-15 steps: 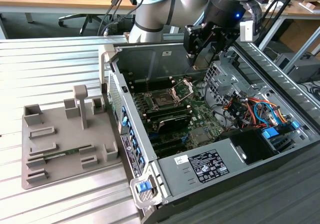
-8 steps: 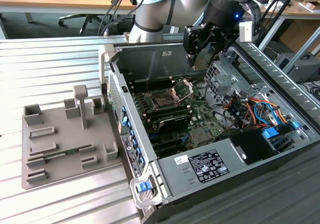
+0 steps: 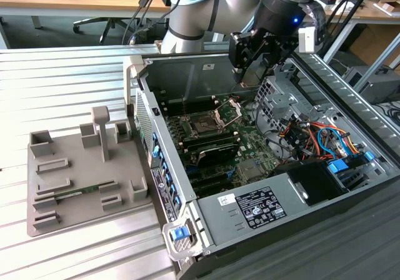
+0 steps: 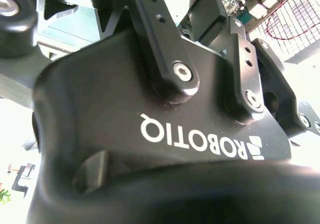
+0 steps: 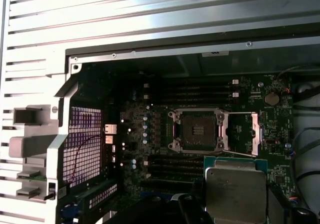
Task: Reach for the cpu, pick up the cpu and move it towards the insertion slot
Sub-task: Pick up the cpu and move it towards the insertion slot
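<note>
The cpu (image 5: 234, 188), a small square chip with a silver face and green rim, is held above the open computer case in the first wrist view. My gripper (image 5: 235, 206) is shut on it, with dark fingers (image 5: 189, 210) on either side. The insertion slot (image 5: 197, 130) is a dark square socket on the motherboard, and its silver frame (image 5: 241, 133) is swung open beside it. The chip hangs a short way from the socket, not over it. In the exterior view my gripper (image 3: 249, 64) hovers over the case's far side, above and beyond the insertion slot (image 3: 202, 127). The gripper's black body (image 4: 165, 149) fills the second wrist view.
A grey tray (image 3: 81, 167) with a green memory stick (image 3: 76, 194) lies on the ribbed metal table at the exterior view's left. Inside the case are black memory slots (image 3: 215, 147), a drive cage (image 3: 275, 95), coloured cables (image 3: 319, 139) and the power supply (image 3: 262, 208).
</note>
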